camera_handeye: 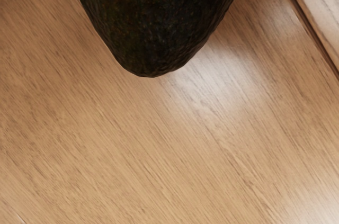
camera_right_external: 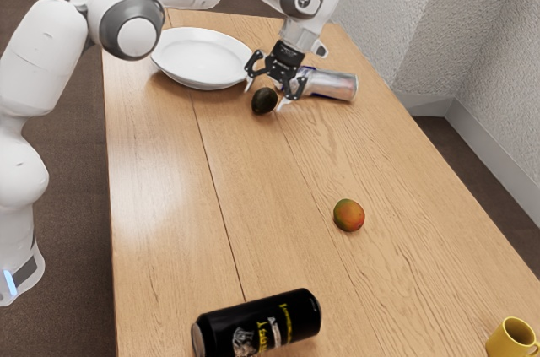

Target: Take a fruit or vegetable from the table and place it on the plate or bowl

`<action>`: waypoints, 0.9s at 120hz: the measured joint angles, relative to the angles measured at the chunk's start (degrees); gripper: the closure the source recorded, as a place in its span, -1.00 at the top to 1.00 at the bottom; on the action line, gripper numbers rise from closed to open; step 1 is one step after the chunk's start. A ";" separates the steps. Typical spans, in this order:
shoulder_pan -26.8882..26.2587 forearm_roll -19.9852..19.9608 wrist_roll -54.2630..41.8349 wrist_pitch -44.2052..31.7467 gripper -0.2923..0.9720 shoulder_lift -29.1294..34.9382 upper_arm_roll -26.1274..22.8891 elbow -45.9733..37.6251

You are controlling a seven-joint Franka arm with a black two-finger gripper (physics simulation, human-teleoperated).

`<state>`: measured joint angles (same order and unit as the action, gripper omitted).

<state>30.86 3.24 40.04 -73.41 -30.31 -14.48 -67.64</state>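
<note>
A dark green avocado (camera_right_external: 264,100) lies on the wooden table (camera_right_external: 169,205), a short way in front of the white plate (camera_right_external: 202,57). My gripper (camera_right_external: 270,89) hangs just above the avocado, on its far side, with its fingers spread wide and nothing between them. In the wrist view the avocado (camera_handeye: 159,17) is a large dark, bumpy shape resting on the wood close under my hand. A red-green mango (camera_right_external: 348,215) sits alone farther toward the exterior view's lower right.
A silver can (camera_right_external: 331,84) lies on its side right behind the gripper. A black can (camera_right_external: 256,323) lies near the front edge, and a yellow mug (camera_right_external: 511,340) stands at the front right corner. A wall runs along the table's right side.
</note>
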 joint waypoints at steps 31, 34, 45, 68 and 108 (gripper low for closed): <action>-0.70 4.11 4.66 3.56 0.54 -4.31 -0.53 5.06; -0.70 4.26 5.01 3.79 0.54 -4.64 -0.56 5.17; -0.90 4.64 6.20 4.52 0.54 -5.52 -0.62 5.37; -0.84 5.36 8.11 5.87 0.54 -7.55 -1.35 8.73; -0.14 10.22 7.11 6.42 0.54 -15.46 -1.42 18.96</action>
<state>30.72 13.46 47.15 -66.99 -45.77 -15.90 -48.68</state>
